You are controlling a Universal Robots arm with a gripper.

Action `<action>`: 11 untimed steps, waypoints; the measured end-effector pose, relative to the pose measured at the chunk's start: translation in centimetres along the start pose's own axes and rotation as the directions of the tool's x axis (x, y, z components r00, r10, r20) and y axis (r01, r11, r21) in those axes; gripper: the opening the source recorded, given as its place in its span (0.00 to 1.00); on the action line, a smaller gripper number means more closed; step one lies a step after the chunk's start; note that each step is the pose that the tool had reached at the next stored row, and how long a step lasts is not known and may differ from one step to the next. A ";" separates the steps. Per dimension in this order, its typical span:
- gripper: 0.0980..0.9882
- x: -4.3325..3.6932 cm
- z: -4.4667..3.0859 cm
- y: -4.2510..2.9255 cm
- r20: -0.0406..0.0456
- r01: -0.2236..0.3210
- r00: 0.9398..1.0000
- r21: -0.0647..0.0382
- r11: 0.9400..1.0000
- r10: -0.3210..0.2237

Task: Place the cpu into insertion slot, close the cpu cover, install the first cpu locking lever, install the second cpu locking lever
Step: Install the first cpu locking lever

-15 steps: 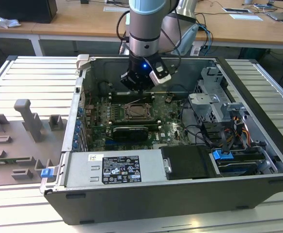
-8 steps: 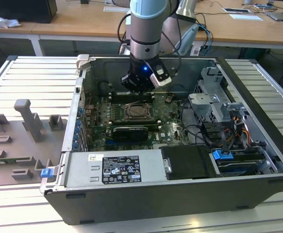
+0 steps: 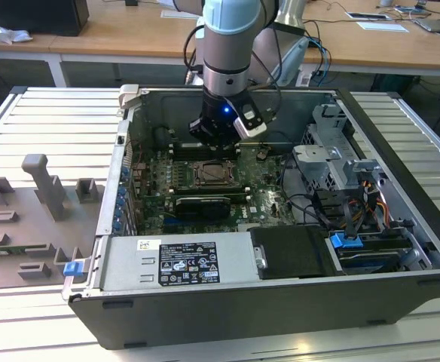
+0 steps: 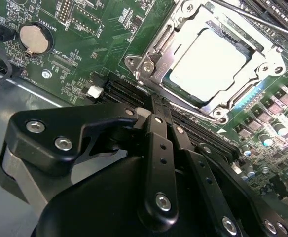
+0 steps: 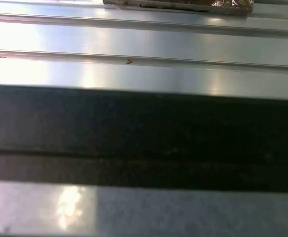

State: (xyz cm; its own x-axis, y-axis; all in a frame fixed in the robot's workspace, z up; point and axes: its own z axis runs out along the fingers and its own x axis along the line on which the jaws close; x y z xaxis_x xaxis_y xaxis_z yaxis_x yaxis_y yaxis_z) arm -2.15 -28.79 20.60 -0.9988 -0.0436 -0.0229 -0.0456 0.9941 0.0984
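The cpu [image 4: 208, 64] — one chip — sits in the insertion slot [image 4: 149, 66] under the cpu cover [image 4: 181, 32], just beyond the pincer [image 4: 156, 106] — fingers pressed together, empty.

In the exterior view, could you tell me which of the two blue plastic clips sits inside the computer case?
The blue clip toward the exterior view's right, on the drive bay among the cables. The other blue clip sits outside the computer case, by the grey fixtures on the exterior view's left.
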 end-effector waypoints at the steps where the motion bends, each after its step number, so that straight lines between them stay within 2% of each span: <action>1: 0.01 -0.01 0.02 0.00 0.000 0.000 1.000 0.000 1.000 0.000; 11: 0.01 -0.02 0.25 -0.02 0.000 0.000 1.000 0.007 1.000 0.000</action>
State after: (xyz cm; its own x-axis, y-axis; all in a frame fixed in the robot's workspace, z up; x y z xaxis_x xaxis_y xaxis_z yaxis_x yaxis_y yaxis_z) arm -2.13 -28.78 20.35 -0.9988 -0.0437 -0.0227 -0.0456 0.9947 0.0917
